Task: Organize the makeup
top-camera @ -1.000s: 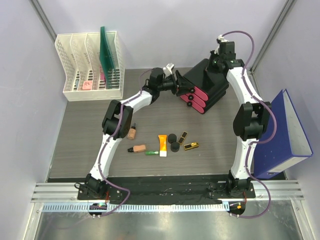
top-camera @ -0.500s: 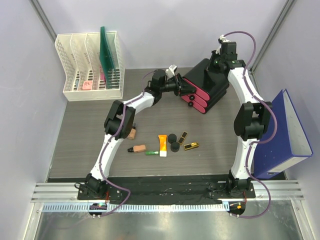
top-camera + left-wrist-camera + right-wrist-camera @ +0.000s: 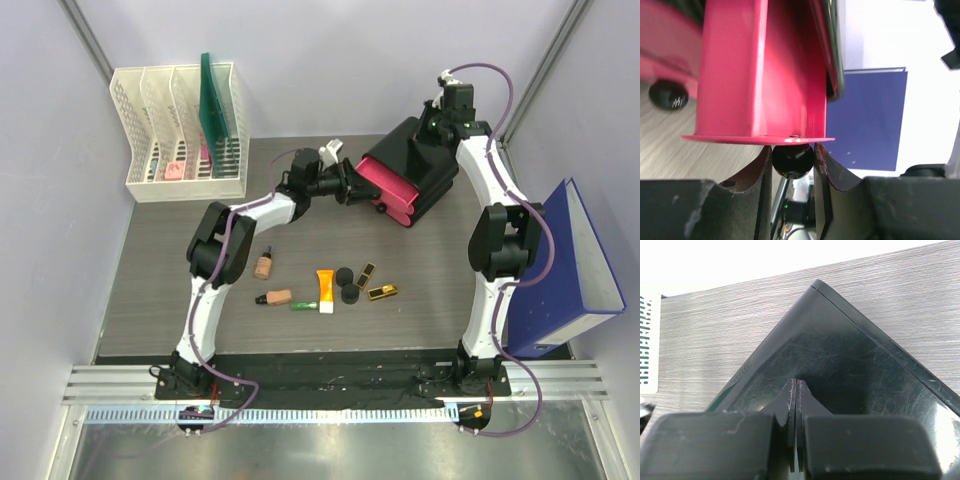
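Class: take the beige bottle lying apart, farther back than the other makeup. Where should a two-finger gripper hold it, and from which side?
Grip the beige bottle across its body, clear of the dark cap, coming straight down from above. It lies flat on the table, pointing roughly away from the arms, with bare surface along both long sides, so fingers should fit either side.

White arm links [image 3: 482,300], black joints [image 3: 505,245], purple cables [image 3: 480,66].

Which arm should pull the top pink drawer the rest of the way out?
Left. The left pincer is shut on the knob of the drawer, which is partly out. The right pincer is shut, tips against the box top.
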You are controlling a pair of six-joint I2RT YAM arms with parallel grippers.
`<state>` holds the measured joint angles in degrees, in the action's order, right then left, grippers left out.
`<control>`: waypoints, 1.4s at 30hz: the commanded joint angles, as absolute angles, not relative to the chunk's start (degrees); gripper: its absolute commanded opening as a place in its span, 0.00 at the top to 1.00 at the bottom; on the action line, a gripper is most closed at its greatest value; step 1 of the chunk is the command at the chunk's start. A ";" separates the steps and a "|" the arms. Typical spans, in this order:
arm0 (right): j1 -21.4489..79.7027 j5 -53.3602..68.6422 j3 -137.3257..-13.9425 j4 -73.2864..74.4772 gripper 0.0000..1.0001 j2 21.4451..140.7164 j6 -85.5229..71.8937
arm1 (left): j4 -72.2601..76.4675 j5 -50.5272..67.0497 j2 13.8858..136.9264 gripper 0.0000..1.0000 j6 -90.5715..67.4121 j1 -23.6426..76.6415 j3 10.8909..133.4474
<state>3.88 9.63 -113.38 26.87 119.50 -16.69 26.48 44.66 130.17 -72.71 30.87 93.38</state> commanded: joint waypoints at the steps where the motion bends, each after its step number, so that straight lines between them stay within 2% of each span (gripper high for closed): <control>1: 3.69 8.52 -109.95 37.27 0.99 121.55 -15.91 | 22.85 47.11 124.11 1.00 -66.01 31.46 88.16; 12: 3.69 8.88 -109.78 37.27 0.99 121.90 -15.91 | 21.44 46.93 120.50 1.00 -63.63 31.03 83.41; 15: 3.69 8.88 -109.69 37.27 0.99 122.08 -15.91 | 20.83 47.11 120.85 0.87 -63.46 30.85 84.28; 16: 3.69 8.96 -109.69 37.27 0.99 122.08 -16.00 | 19.79 47.02 120.85 0.70 -63.11 30.85 84.55; 19: 3.69 8.88 -109.60 37.27 0.99 122.08 -15.73 | 17.67 46.32 119.89 0.41 -60.04 30.76 84.99; 22: 3.69 8.88 -109.69 37.27 0.99 122.08 -15.82 | 12.24 44.39 117.52 0.27 -54.68 30.76 85.43; 29: 3.69 9.32 -109.60 37.27 0.99 122.43 -15.91 | 0.18 40.52 111.63 0.19 -44.04 30.15 85.34; 33: 3.69 9.41 -109.42 37.27 0.99 122.34 -16.08 | -7.89 37.10 107.24 0.18 -38.60 29.62 84.46; 37: 3.69 9.58 -109.07 37.26 0.99 122.17 -16.17 | -23.93 27.03 103.46 0.16 -29.65 29.53 85.51; 42: 3.69 9.84 -107.58 36.65 0.99 121.82 -16.44 | -39.96 13.63 103.01 0.09 -29.62 29.36 87.27</control>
